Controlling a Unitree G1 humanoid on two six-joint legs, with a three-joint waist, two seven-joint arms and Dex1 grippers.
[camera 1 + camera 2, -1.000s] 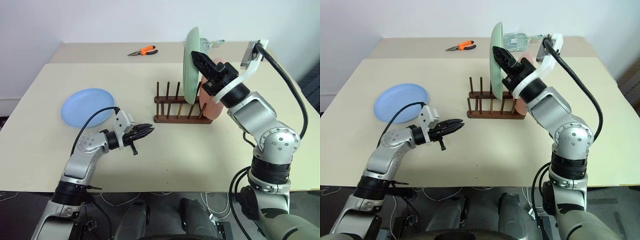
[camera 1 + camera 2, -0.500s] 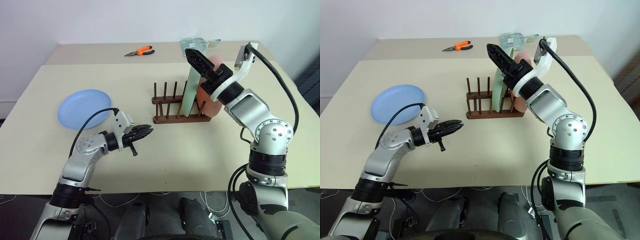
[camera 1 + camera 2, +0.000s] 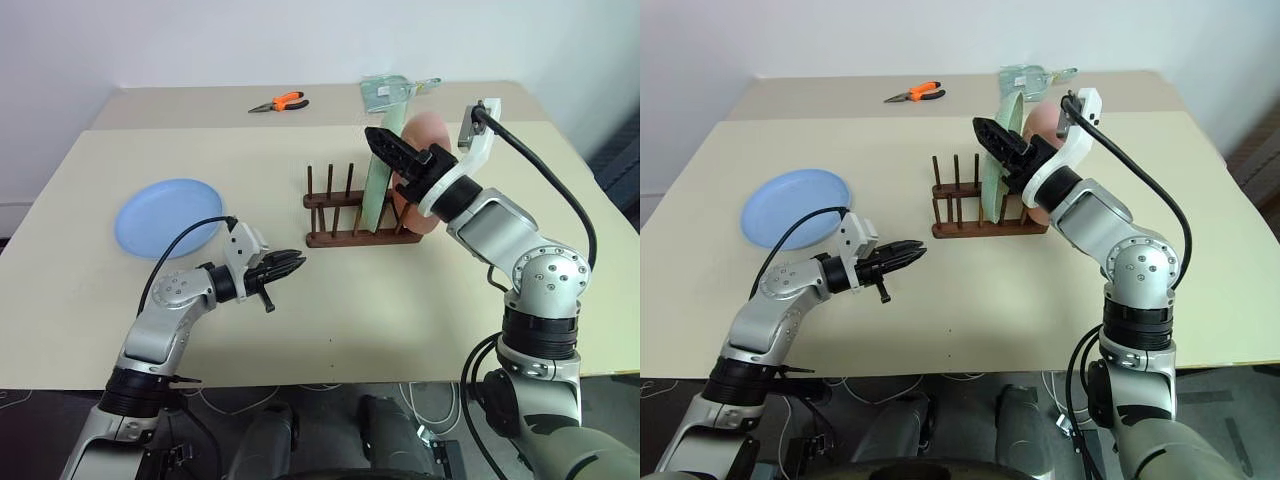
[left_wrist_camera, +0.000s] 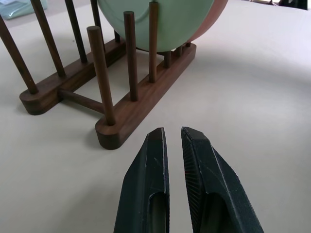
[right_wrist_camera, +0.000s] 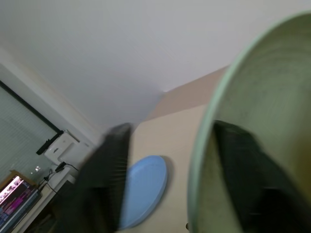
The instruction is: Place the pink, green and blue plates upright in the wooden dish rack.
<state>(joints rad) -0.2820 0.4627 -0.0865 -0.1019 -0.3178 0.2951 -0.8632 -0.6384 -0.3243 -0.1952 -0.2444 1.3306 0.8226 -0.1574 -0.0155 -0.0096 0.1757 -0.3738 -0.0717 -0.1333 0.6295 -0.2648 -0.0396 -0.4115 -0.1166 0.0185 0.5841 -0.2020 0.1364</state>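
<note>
The green plate (image 3: 377, 190) stands on edge between the pegs of the wooden dish rack (image 3: 338, 238), beside the pink plate (image 3: 422, 130) at the rack's right end. My right gripper (image 3: 385, 145) is at the green plate's top rim, open. In the right wrist view its fingers (image 5: 109, 174) straddle the rim of the green plate (image 5: 272, 73) with a wide gap. The blue plate (image 3: 168, 215) lies flat on the table at the left. My left gripper (image 4: 170, 133) hovers shut and empty just in front of the wooden dish rack (image 4: 121, 121), left of its near end.
Orange-handled pliers (image 3: 280, 102) and a clear greenish packet (image 3: 395, 90) lie on the far table section behind the rack. Bare tabletop (image 3: 400, 300) stretches between the rack and the front edge.
The green plate, held high over the rack a second ago, has come down into the rack. My right gripper let it go and sank to its rim. The left arm stayed put.
</note>
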